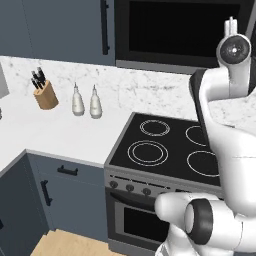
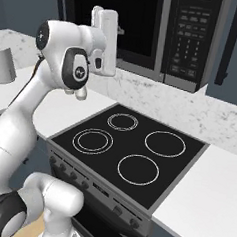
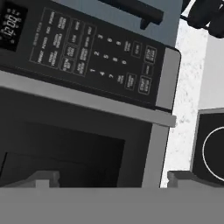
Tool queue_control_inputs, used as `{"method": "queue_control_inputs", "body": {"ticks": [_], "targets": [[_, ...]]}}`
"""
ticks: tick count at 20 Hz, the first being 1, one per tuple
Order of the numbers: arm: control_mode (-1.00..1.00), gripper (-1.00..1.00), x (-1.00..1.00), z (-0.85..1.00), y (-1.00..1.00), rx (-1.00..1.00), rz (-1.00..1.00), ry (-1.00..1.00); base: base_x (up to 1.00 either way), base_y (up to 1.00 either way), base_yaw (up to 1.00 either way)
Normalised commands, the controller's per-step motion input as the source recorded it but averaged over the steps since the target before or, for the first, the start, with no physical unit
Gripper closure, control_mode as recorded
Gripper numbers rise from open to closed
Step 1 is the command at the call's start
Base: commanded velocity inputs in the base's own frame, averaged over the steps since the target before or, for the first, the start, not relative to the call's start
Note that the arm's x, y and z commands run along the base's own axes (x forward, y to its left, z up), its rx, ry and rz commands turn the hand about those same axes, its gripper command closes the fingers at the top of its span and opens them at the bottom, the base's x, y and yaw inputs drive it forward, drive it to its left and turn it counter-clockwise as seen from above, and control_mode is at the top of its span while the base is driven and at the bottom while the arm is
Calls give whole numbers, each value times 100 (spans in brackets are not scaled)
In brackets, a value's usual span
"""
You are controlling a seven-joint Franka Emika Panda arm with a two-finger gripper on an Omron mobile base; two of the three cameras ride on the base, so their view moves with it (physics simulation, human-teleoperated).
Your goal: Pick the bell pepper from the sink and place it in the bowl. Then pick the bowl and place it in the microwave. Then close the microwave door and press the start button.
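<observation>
Our gripper [image 3: 109, 178] hangs spread and empty before the microwave [image 3: 87, 105], whose door is shut, only start-pressing left.

Counted: one microwave [image 2: 146, 32], one stove [image 2: 133, 151] with four burner rings, one knife block [image 1: 46, 95], two white bottles [image 1: 78, 101] on the bench [image 1: 55, 132], several cabinet handles [image 1: 105, 27], one drawer handle [image 1: 67, 171].
</observation>
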Motion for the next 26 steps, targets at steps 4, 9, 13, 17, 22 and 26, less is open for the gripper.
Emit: {"method": "queue_control_inputs", "body": {"ticks": [4, 9, 13, 17, 22, 26], "targets": [[-100, -100, -90, 11, 8, -20, 7, 15, 0, 0, 0], [-100, -100, -68, 9, 6, -24, 14, 38, 0, 0, 0], [-100, -100, -60, 12, 7, -23, 20, 41, 0, 0, 0], [-100, -100, -58, 3, 3, -22, 15, 33, 0, 0, 0], [-100, -100, -56, 0, 0, -25, 12, 25, 0, 0, 0], [-100, 100, -35, 0, 1, -34, 16, 17, 0, 0, 0]]}}
